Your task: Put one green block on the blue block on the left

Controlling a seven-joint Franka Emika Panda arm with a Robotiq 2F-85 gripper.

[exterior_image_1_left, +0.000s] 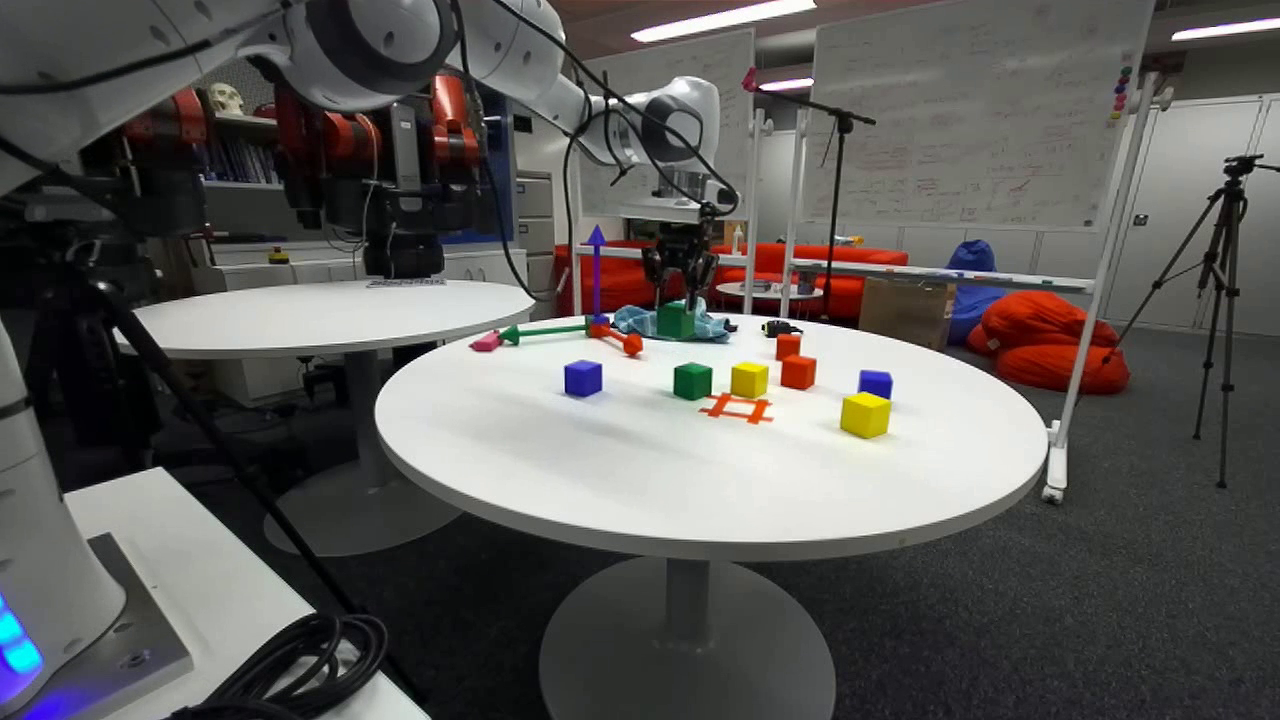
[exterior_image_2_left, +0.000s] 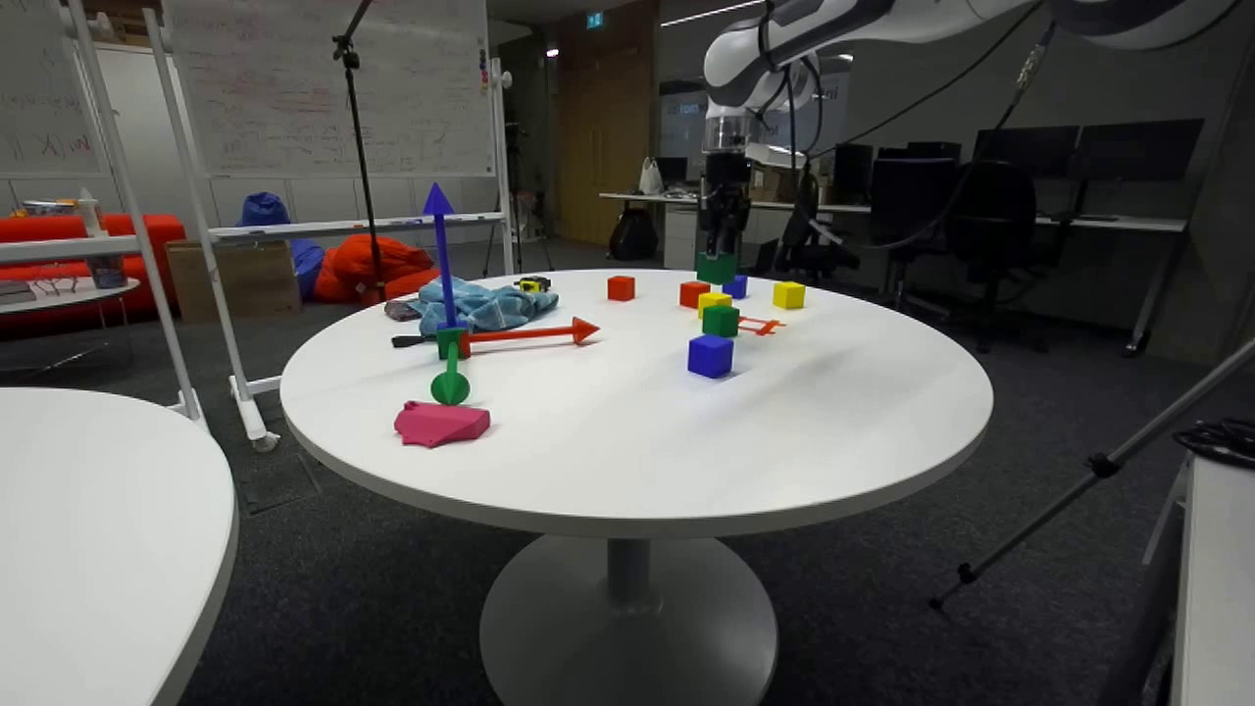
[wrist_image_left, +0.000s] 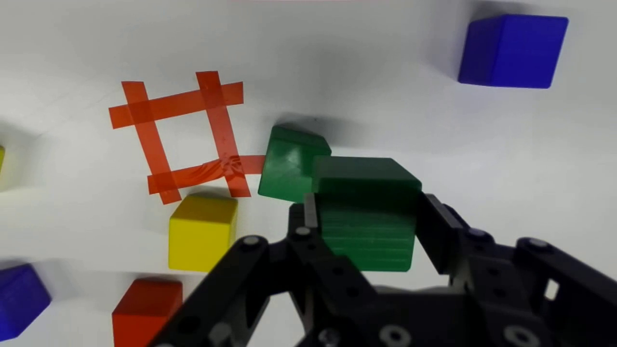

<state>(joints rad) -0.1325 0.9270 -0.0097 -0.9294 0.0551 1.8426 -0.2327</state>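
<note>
My gripper (wrist_image_left: 368, 212) is shut on a green block (wrist_image_left: 366, 231); one finger is on each side of it. The held green block hangs above the table in both exterior views (exterior_image_1_left: 676, 320) (exterior_image_2_left: 716, 269). A second green block (exterior_image_1_left: 692, 381) stands on the table; in the wrist view it (wrist_image_left: 289, 164) is partly hidden behind the held one. A blue block (exterior_image_1_left: 583, 379) stands alone at the left of the blocks; it also shows at the upper right of the wrist view (wrist_image_left: 525, 50). Another blue block (exterior_image_1_left: 875, 384) stands behind a yellow block, at the lower left in the wrist view (wrist_image_left: 21, 301).
Yellow blocks (exterior_image_1_left: 749, 379) (exterior_image_1_left: 865, 414) and red blocks (exterior_image_1_left: 788, 346) (exterior_image_1_left: 798, 372) stand on the round white table (exterior_image_1_left: 620, 470). Red tape (exterior_image_1_left: 737, 408) marks a square. A light-blue cloth (exterior_image_2_left: 490, 306), coloured arrows (exterior_image_2_left: 529, 333) and a pink piece (exterior_image_2_left: 441, 424) lie on it too.
</note>
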